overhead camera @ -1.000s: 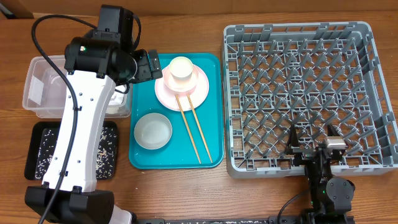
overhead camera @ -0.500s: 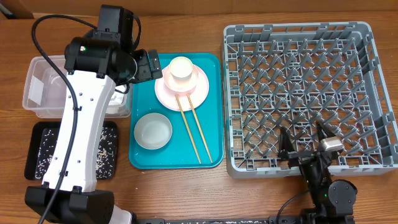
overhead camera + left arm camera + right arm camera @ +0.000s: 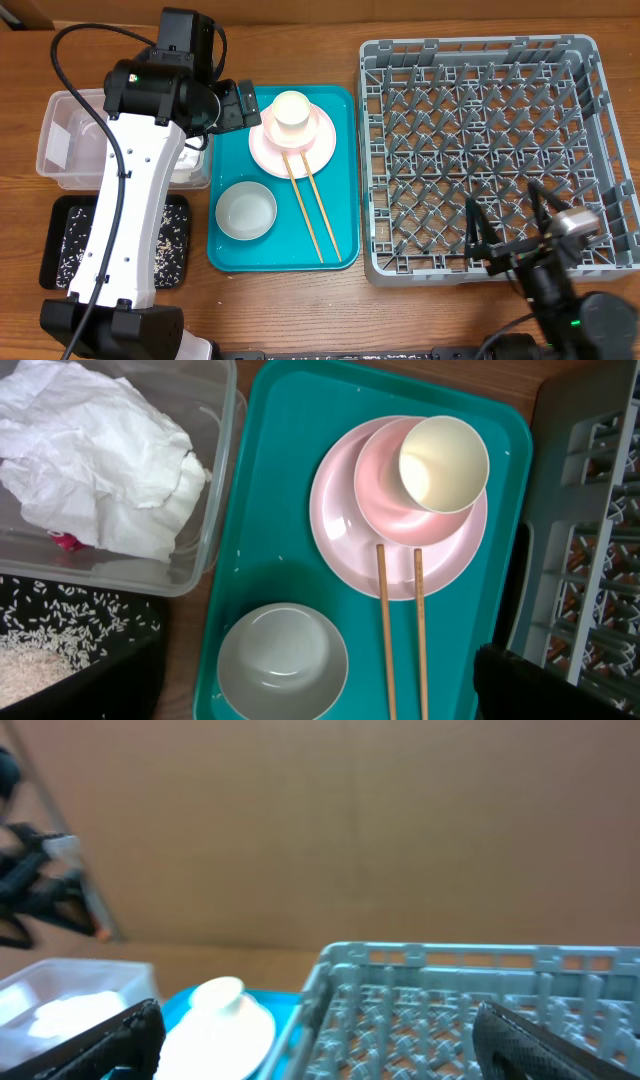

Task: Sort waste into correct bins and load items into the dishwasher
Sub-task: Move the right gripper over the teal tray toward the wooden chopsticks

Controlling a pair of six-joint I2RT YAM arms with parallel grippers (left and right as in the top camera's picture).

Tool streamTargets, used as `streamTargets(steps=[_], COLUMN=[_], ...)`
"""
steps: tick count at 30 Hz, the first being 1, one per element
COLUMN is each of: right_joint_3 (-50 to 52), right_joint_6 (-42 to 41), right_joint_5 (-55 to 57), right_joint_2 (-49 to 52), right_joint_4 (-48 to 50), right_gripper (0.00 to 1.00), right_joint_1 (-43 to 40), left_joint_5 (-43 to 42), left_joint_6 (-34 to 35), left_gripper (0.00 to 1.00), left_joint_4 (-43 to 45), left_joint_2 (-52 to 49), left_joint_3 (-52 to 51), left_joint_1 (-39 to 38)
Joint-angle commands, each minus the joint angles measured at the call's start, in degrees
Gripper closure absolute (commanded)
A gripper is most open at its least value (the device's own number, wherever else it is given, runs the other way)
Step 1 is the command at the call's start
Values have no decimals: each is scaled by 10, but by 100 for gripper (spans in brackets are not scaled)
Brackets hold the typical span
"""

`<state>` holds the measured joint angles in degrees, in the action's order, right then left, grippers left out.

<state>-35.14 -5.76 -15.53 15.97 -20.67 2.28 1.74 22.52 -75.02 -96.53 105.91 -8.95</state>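
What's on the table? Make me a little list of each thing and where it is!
Teal tray: pink plate, pink bowl and white cup stacked; grey-green bowl; two chopsticks
Clear tub: crumpled napkin
Black tray: rice grains
Dish rack: no dishes yet
Left gripper: open, beside the plate
Right gripper: open, over the rack's near edge

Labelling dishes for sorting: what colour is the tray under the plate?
The tray is teal, clearest in the left wrist view.

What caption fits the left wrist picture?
Cup, pink bowl, plate, grey-green bowl and chopsticks on teal tray; napkin in clear tub.
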Motion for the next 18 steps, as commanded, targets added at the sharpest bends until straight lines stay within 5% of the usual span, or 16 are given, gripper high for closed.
streamTargets(steps=[1, 5, 9, 18], right_joint_3=[-162, -413, -553, -584], right_joint_6=[-3, -3, -3, -3], right_joint_5=[-98, -155, -155, -185], right_joint_2=[113, 299, 441, 648], right_joint_4=[-65, -296, -468, -501], right_gripper=[0, 0, 1, 0], right_joint_1=[-1, 0, 17, 132], left_joint_5=[-1, -1, -1, 0], left_joint_6=[-2, -2, -2, -2], left_gripper=[0, 0, 0, 0], left_joint_4=[2, 3, 3, 2], left_joint_2=[2, 2, 2, 2], left_joint_3=[5, 5, 5, 5], left_joint_1=[-1, -1, -1, -1])
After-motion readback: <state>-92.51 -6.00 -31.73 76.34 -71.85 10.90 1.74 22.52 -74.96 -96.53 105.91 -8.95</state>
